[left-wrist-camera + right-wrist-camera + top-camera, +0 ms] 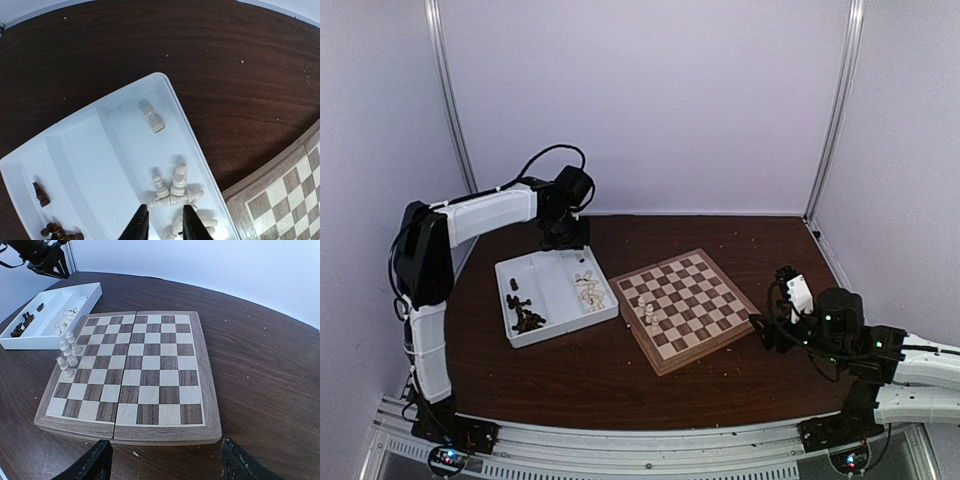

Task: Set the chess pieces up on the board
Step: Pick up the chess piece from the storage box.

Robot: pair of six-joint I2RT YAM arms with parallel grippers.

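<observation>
The wooden chessboard [705, 300] lies at the table's middle right; it also shows in the right wrist view [150, 370]. Three cream pieces [648, 315] stand on its left edge squares, seen also in the right wrist view [69, 347]. The other pieces lie in a white tray [555, 275]: a cream heap [175, 192], one lone cream piece [154, 119] and dark pieces [42, 195]. My left gripper [162, 227] is only slightly open and empty, hovering just above the cream heap. My right gripper [167, 465] is wide open and empty, off the board's near right edge.
The tray [100, 165] has compartments, dark pieces [525, 315] at its left end and cream ones [588, 290] at its right, next to the board's corner [285, 200]. White walls and metal posts enclose the dark wooden table [600, 370].
</observation>
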